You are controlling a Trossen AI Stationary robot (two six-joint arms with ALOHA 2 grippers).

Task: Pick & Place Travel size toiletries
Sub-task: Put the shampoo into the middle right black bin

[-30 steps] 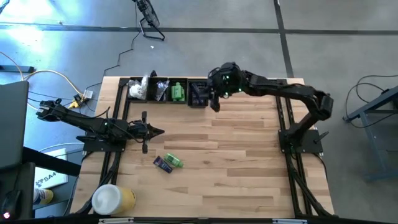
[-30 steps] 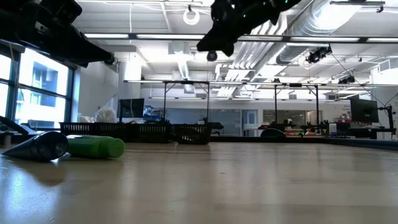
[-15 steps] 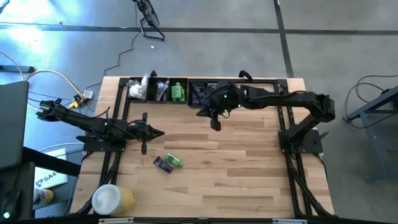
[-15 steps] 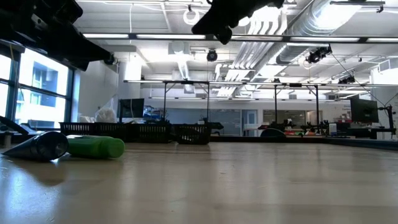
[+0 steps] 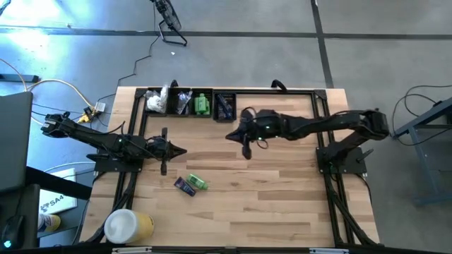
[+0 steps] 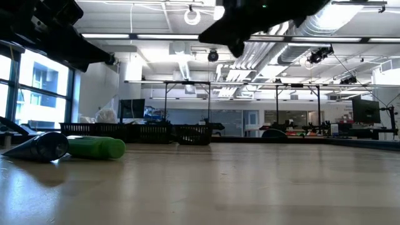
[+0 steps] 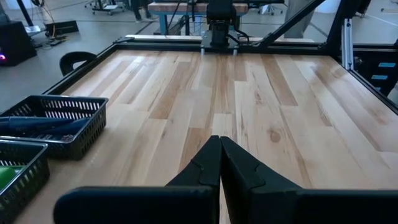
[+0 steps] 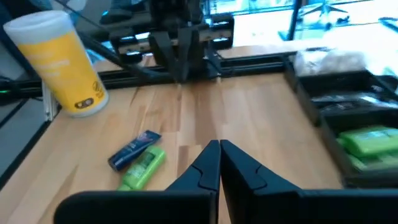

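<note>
A green bottle [image 5: 199, 183] and a dark blue tube [image 5: 185, 186] lie on their sides, next to each other, on the wooden table [image 5: 282, 197] left of centre. The right wrist view shows the same green bottle [image 8: 143, 168] and tube [image 8: 134, 149]. My right gripper [image 5: 231, 135] hovers shut above the table's middle, pointing toward the left, with nothing between its fingers [image 8: 208, 163]. My left gripper [image 5: 182, 149] waits shut at the left, just beyond the two items. Black baskets [image 5: 191, 104] at the far edge hold more toiletries: white packets, green bottles, dark sachets.
A large white-and-yellow cylinder [image 5: 128, 226] stands at the near left corner. The row of baskets [image 8: 360, 124] runs along the far edge left of centre. A black frame [image 5: 321, 113] borders the table. Bare wood lies right of centre.
My right gripper has drawn back from above the baskets at the far edge toward the table's middle, sinking a little and swinging to point left. The left arm and the items on the table have kept still.
</note>
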